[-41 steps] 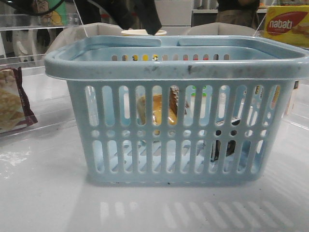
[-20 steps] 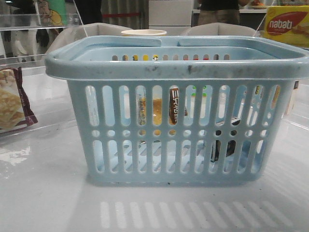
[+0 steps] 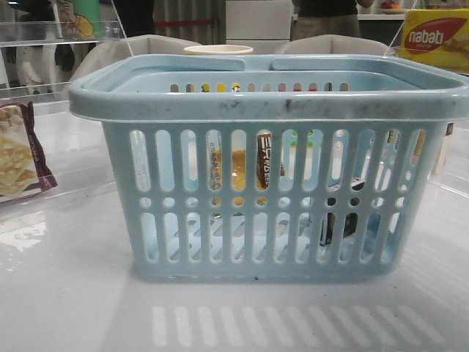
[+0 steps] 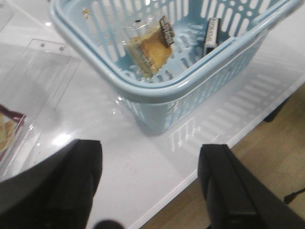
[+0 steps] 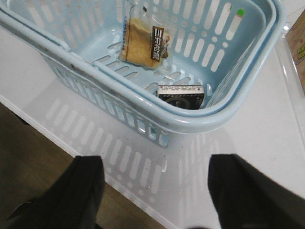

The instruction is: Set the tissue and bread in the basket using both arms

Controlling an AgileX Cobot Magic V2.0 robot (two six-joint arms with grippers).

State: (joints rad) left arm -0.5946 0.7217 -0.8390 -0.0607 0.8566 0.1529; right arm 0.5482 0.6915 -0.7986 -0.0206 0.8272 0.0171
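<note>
The basket (image 3: 271,176) is sitting on the white desk (image 3: 66,293), filling the middle of the front view. Inside it, the bread (image 5: 143,42) is leaning against the slotted wall, and the tissue (image 5: 181,96) is lying on the basket floor near the rim. The left pincer (image 4: 150,186) is hanging spread and empty over the desk edge outside the basket. The right pincer (image 5: 156,195) is likewise standing spread, gripping nothing. A cracker bag (image 3: 20,152) is lying at the left edge of the front view.
</note>
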